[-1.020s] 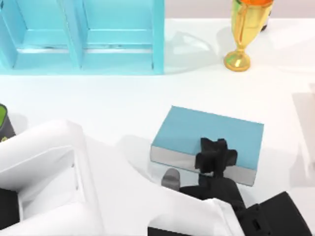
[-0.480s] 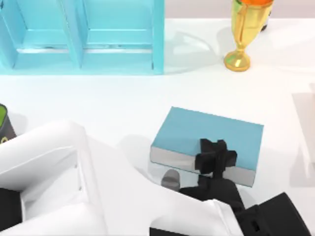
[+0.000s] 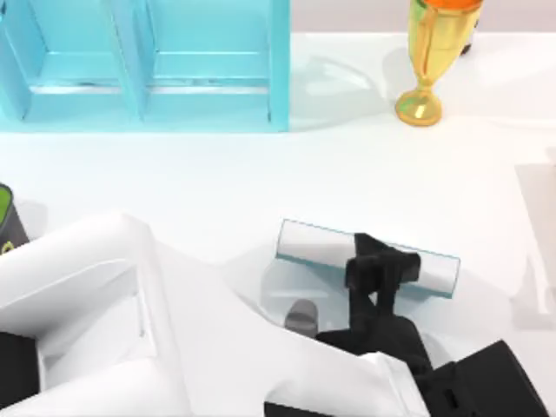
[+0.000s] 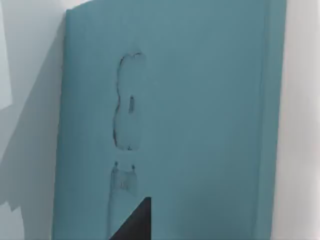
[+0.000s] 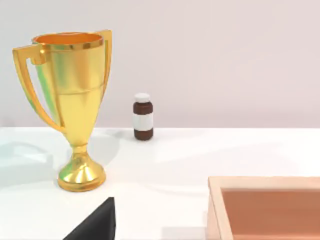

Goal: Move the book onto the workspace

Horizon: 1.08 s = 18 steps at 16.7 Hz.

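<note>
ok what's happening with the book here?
The left gripper is clamped on the book, near the front middle of the white tabletop. The book is tipped up, its white-grey page edge facing the overhead camera; I cannot tell whether it touches the table. It is well clear of the blue shelf unit and the gold trophy.

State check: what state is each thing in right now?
book: tipped on edge, page edge up, gripped
left pincer: shut on the book
trophy: upright
bottle: upright, capped
wooden box: open top
right pincer: idle, facing the trophy
</note>
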Motion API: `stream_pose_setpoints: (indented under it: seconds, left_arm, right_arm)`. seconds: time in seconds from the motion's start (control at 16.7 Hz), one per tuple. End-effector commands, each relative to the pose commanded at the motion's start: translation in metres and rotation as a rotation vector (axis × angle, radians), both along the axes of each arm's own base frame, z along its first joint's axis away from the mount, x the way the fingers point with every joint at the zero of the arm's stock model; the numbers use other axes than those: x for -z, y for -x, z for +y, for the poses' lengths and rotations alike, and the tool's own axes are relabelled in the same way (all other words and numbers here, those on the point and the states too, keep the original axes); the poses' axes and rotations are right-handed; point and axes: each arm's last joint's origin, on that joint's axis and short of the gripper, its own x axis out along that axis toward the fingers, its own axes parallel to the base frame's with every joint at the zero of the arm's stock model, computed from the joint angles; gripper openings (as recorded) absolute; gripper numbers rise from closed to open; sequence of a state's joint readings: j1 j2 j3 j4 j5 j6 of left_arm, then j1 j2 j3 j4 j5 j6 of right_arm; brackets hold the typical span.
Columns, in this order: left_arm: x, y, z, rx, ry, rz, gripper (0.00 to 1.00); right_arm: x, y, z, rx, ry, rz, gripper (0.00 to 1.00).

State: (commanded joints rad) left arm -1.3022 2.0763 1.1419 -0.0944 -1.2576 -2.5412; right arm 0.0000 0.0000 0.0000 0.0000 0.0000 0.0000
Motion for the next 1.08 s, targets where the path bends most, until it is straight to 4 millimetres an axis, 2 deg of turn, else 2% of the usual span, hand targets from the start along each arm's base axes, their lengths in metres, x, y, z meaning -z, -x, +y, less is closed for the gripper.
stream_pose_setpoints:
  seconds: [0.66, 0.84, 1.08]
  left_arm:
    - [0.001, 0.001, 0.0, 0.002, -0.002, 0.003, 1.0]
    - [0.004, 0.011, -0.002, 0.006, 0.002, 0.017, 1.0]
    - [0.008, 0.035, -0.006, 0.013, 0.006, 0.047, 1.0]
  right_arm:
    - [0.0, 0.0, 0.0, 0.0, 0.0, 0.0, 1.0]
    - [0.0, 0.0, 0.0, 0.0, 0.0, 0.0, 1.0]
    - [0.0, 0.0, 0.0, 0.0, 0.0, 0.0, 1.0]
